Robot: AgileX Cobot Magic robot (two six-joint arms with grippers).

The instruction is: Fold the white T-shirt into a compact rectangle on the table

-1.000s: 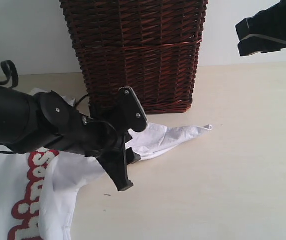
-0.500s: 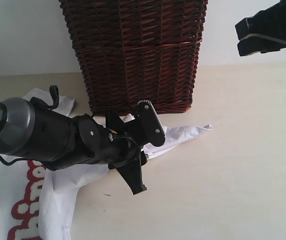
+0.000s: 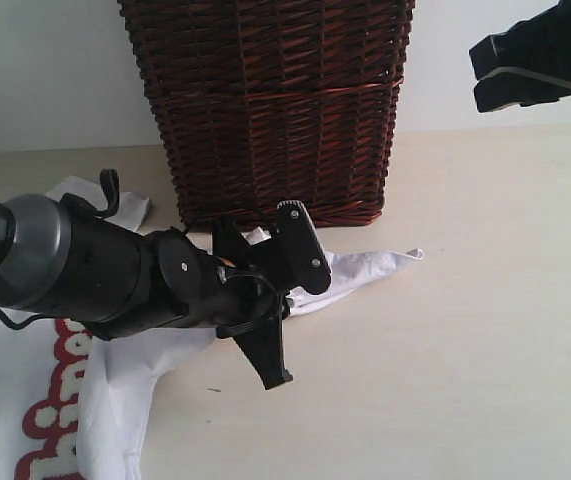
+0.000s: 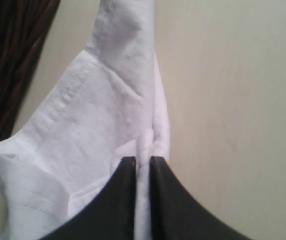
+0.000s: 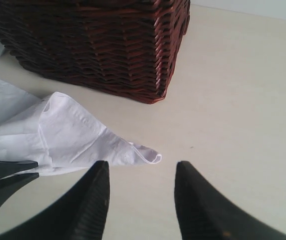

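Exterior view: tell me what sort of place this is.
Most likely a robot test bench set up for laundry folding, not a lived-in home: a plain beige table against a blank wall, a dark wicker basket, and a white T-shirt pinched in the left claw.

Soft, even light, no glare.
The table point(image 3: 485, 330) is bright and flatly lit, with faint shadows beside the shirt point(image 5: 57, 130); the basket point(image 3: 275, 100) looks dark, and the left wrist view is slightly blurred.

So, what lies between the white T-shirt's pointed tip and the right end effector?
Only bare table: in the exterior view, nothing sits between the white T-shirt and the right end effector.
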